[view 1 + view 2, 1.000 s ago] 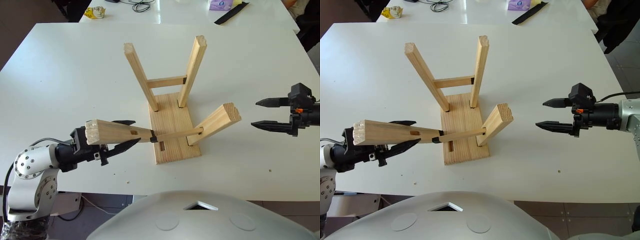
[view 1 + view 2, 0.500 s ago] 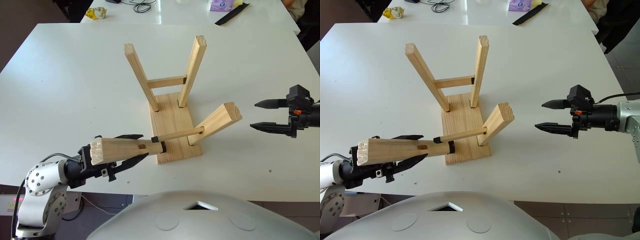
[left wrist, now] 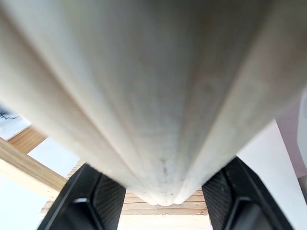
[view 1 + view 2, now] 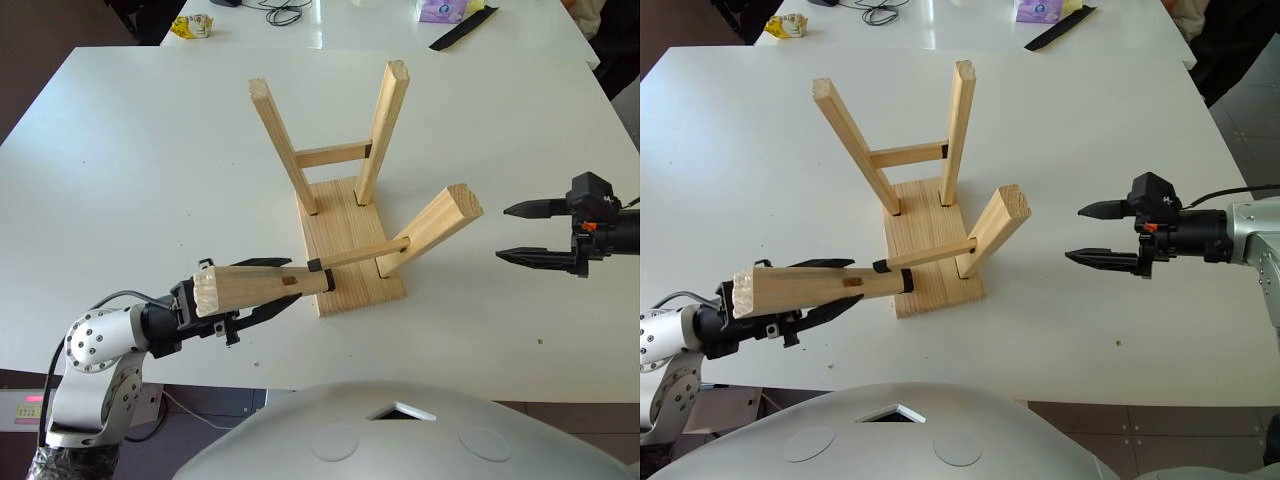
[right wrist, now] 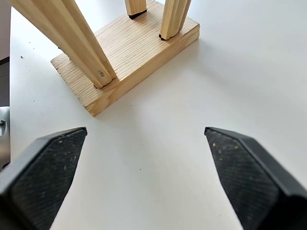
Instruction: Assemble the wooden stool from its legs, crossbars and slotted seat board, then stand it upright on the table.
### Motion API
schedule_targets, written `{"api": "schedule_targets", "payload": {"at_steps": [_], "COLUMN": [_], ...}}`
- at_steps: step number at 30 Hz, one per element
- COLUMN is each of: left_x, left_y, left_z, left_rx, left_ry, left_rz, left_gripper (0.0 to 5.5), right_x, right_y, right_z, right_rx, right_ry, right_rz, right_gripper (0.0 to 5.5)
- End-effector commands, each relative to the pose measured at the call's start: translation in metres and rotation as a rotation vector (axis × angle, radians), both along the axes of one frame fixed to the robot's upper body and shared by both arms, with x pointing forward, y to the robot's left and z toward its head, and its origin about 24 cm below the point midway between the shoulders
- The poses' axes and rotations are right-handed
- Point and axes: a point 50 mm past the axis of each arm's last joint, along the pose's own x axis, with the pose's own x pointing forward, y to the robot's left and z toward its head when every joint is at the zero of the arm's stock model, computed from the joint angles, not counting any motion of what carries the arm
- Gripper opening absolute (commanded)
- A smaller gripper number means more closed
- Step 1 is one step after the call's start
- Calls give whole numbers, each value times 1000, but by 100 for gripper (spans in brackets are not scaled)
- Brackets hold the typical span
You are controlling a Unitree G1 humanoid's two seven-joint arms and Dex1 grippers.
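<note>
The slotted seat board (image 4: 345, 215) lies flat mid-table. Two legs (image 4: 281, 146) joined by a crossbar (image 4: 330, 155) stand in it at the far end. A third leg (image 4: 432, 229) leans out of a near slot toward the right. A thin crossbar (image 4: 360, 254) juts from it, its black-tipped end not yet in a fourth leg (image 4: 262, 288), which is held upright with its foot over the near left of the board. My left gripper (image 4: 280, 286) is shut on that leg, its black fingers (image 3: 96, 201) on either side. My right gripper (image 4: 502, 234) is open over the table to the right of the board (image 5: 129, 52), holding nothing.
The white table (image 4: 130, 170) has bare room left and right of the board. Its front edge runs close under the left arm. A second table behind carries a yellow packet (image 4: 190, 25), cables, a purple pouch (image 4: 440, 10) and a black strap (image 4: 462, 27).
My left gripper carried the fourth leg toward the front edge, then right toward the board. The right gripper drifted slightly toward the board, still open.
</note>
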Motion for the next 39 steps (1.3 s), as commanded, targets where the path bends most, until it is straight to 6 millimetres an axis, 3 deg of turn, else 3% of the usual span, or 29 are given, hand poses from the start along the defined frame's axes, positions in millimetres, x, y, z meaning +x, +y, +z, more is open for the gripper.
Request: {"api": "schedule_targets", "payload": {"at_steps": [1,13,28,39], "left_x": [7,14,35,39], "left_y": [6,0,-2,-4], "left_z": [1,-3,5,-3], "left_rx": [47,125,160,216], "left_ry": [91,149,199,221], "left_rz": [16,-102,-134,-163], "left_gripper": [206,206,206,206], "right_x": [-1,3,1,7], "right_y": [6,24,36,47], "right_z": [4,3,-3,-9], "right_rx": [-1,7,3,-2], "right_ry": [-32,-60,-76,-107], "right_rz": [49,129,175,213], "right_gripper": [453,453,453,453]}}
